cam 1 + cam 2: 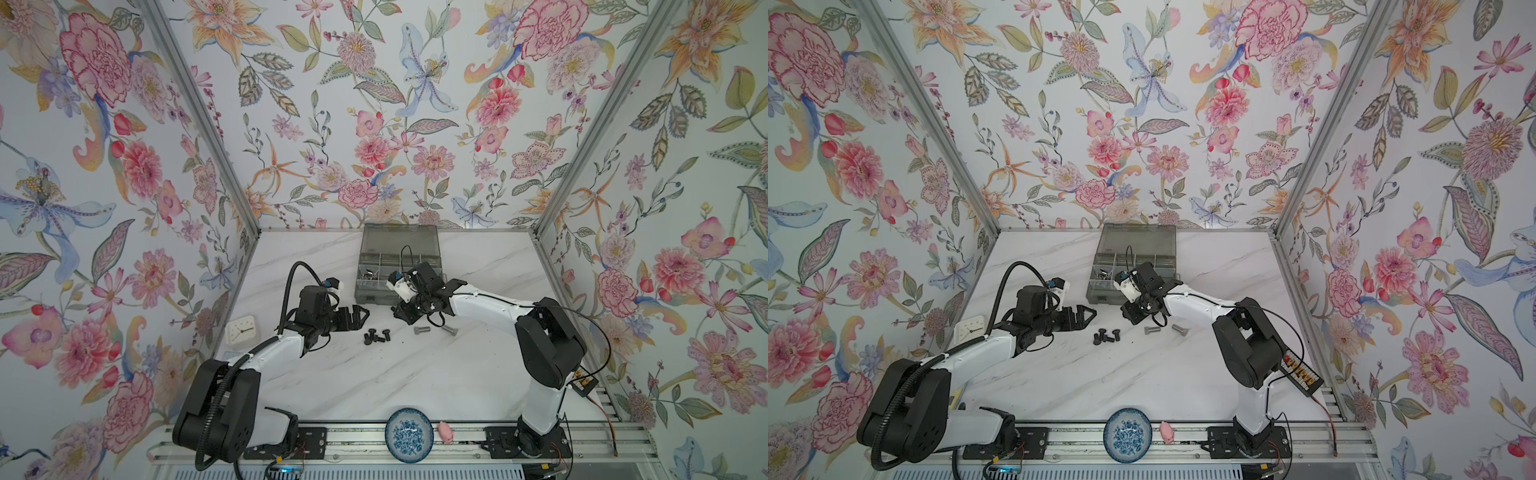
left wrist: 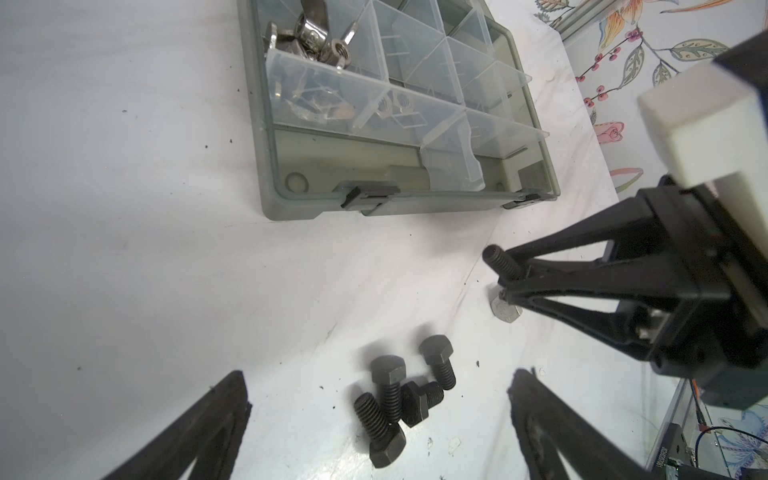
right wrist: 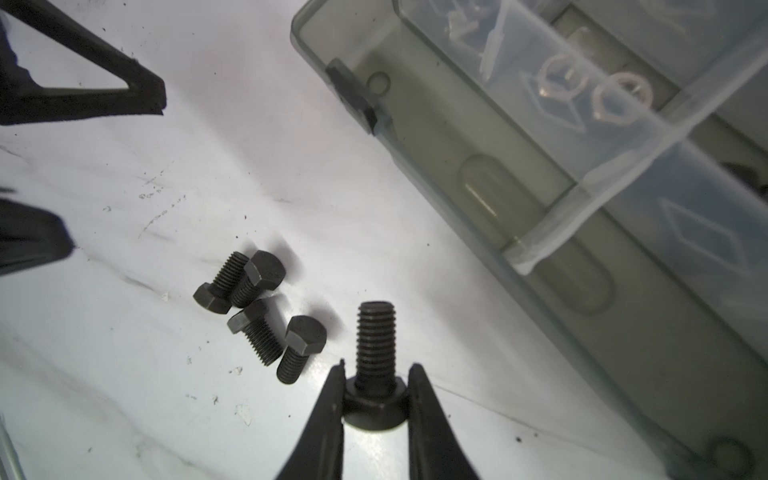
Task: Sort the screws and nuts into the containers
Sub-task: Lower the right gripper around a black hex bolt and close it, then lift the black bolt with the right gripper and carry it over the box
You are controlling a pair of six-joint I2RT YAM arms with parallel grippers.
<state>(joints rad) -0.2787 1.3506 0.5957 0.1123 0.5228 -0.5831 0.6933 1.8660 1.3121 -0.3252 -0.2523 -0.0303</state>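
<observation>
While the left tool [image 1: 360, 318] hangs with its jaws spread wide and nothing between them, the right tool [image 3: 376, 374] is clamped on one black screw [image 3: 376, 336]. Fingertips [image 3: 417, 384] pinch the hex head from both sides, and the threaded shank pokes out past the tips

Right tool sits just in front of the near wall of the organizer box [image 1: 365, 300]. Can't tell for sure how far it is off the worktop [image 1: 415, 374]

Loose black screws [image 1: 377, 336]: four in a tight cluster on the worktop between the two tools, just beside the left tool's tips. All are on their sides and some touch; the left wrist view shows one shank lying over another

Silver screws: two on the worktop to the right of the cluster, apart from each other, one [image 1: 420, 330] nearer the cluster and one [image 1: 449, 331] further right under the right arm's wrist. In the left wrist view a silver hex head [image 2: 505, 309] shows right beneath the right tool's fingers

Box lid [image 1: 399, 237] is open and folded back behind the box. Wing nuts [image 2: 316, 35], silver, are piled in one compartment on the box's left side. The long compartment toward the near wall is empty, with pale translucent shapes showing at the clear divider behind it; can't tell what they are

Blue-and-white bowl [image 1: 409, 434] sits at the front edge with a small pink thing [image 1: 446, 432] beside it, well apart from the screws. A white clock [image 1: 243, 332] lies by the left arm
</observation>
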